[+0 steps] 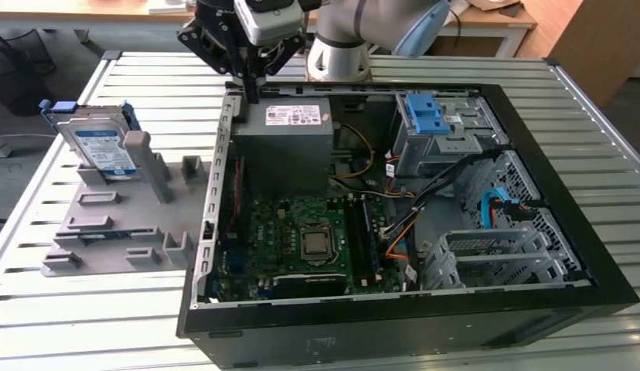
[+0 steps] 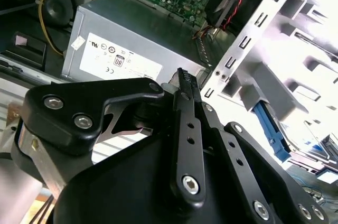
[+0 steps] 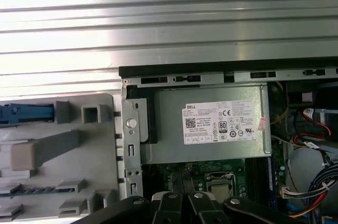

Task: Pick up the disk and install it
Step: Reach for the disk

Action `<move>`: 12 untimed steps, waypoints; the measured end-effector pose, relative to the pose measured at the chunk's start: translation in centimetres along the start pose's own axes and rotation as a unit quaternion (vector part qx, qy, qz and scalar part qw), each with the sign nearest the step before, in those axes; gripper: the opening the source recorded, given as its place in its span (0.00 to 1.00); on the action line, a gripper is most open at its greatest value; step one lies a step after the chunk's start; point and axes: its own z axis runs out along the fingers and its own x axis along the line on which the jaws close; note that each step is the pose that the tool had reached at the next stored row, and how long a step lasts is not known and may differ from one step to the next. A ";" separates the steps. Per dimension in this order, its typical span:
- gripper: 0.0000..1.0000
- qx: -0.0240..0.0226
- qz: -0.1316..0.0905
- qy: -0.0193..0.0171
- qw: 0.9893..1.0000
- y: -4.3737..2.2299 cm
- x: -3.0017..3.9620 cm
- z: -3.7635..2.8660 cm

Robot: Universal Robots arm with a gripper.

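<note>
Near the power supply (image 1: 284, 127), end effector (image 1: 252, 93) (pinched closed, empty).

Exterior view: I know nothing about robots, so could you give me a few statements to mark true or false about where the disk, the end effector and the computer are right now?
1. The end effector is holding the disk. False: the end effector holds nothing, and the disk stands on edge in the grey fixture.
2. The end effector hangs over the corner of the computer case by the power supply. True.
3. The computer case is closed. False: its side is open, and the motherboard shows inside.
4. The grey fixture sits outside the case, at the exterior view's left. True.
</note>
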 end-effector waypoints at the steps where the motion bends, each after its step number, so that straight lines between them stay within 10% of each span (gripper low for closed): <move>1: 0.11 0.000 0.000 0.000 1.000 0.00 0.07 0.01; 12: 0.11 0.000 0.000 0.001 1.000 -0.07 0.76 0.13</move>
